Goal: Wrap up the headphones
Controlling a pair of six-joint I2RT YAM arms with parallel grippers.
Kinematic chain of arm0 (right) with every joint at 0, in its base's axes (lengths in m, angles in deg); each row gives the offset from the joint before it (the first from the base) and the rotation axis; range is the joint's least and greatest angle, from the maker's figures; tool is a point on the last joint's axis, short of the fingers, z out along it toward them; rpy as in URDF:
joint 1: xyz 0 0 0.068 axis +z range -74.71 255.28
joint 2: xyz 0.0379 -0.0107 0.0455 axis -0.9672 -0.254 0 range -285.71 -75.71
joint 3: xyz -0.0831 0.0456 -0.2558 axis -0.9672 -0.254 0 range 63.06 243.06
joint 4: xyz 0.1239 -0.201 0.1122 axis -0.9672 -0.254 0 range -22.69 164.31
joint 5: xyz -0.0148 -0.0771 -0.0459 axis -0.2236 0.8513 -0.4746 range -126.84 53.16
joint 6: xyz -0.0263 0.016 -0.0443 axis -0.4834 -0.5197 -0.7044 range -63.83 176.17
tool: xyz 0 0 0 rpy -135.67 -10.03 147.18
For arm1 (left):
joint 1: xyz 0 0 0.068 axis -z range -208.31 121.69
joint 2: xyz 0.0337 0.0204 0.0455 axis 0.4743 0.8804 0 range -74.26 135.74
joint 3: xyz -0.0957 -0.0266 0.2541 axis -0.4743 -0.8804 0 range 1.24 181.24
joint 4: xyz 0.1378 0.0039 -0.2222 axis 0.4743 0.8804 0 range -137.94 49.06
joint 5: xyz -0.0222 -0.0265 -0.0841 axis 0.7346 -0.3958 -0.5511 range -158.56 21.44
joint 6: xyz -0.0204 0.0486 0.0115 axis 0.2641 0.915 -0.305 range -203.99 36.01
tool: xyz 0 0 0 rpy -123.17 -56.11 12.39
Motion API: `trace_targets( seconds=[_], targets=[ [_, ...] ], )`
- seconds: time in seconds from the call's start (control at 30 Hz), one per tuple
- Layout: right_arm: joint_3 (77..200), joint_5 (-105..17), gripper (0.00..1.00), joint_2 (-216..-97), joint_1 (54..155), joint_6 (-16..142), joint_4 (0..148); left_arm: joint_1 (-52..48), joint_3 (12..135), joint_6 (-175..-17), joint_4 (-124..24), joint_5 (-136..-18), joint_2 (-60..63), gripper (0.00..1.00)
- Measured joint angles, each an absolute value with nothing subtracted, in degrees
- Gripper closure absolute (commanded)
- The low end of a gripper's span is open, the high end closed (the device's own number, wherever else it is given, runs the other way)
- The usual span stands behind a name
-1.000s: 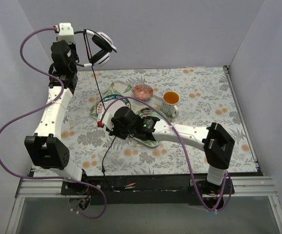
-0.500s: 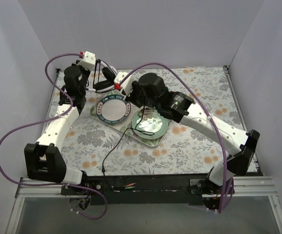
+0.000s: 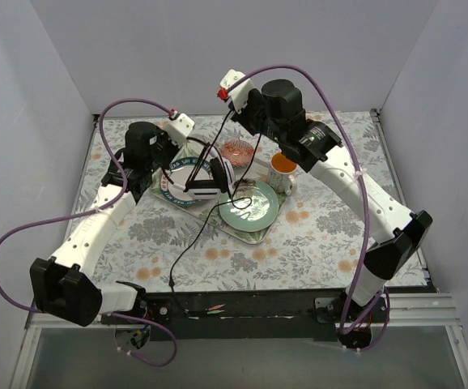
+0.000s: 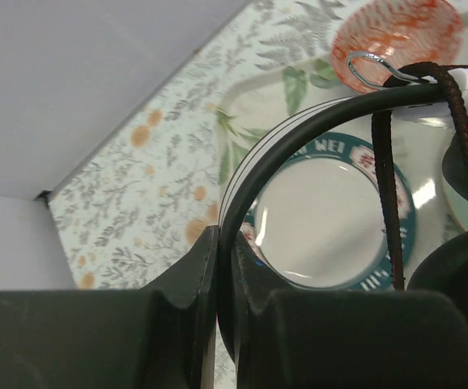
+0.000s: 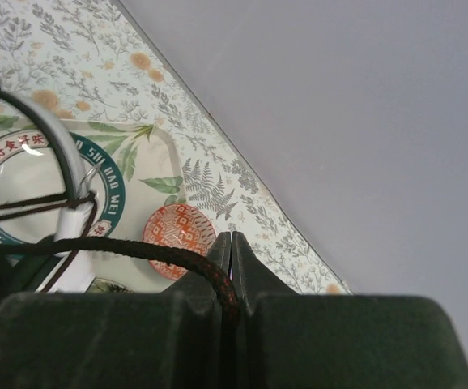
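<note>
Your right claw (image 5: pixel 231 243) has swung up to the frame's upper centre, pinching the headphones (image 3: pixel 215 174) cable (image 5: pixel 137 250), while your left claw (image 4: pixel 219 237) pinches their headband (image 4: pixel 299 134) above the plate (image 3: pixel 168 191).

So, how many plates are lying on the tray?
2. The teal-rimmed white plate at the tray's left end, partly behind the headphones; the green plate to its right. Another could be hidden from view.

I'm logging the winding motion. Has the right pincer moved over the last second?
Yes. The right pincer, shut on the cable, moved away from the arm bases: from the tray's near-left edge to beyond the orange mug.
</note>
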State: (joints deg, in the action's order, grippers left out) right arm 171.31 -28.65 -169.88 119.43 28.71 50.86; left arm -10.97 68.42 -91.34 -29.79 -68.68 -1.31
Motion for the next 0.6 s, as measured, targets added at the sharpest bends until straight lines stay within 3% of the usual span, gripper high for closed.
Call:
trace_targets(
  seconds=[0.6],
  targets=[
    [175.31,-37.86,0.99,-177.35,106.88,33.71,52.15,-10.23,79.66,-100.45,-11.49,-85.57,-5.09,1.0]
  ],
)
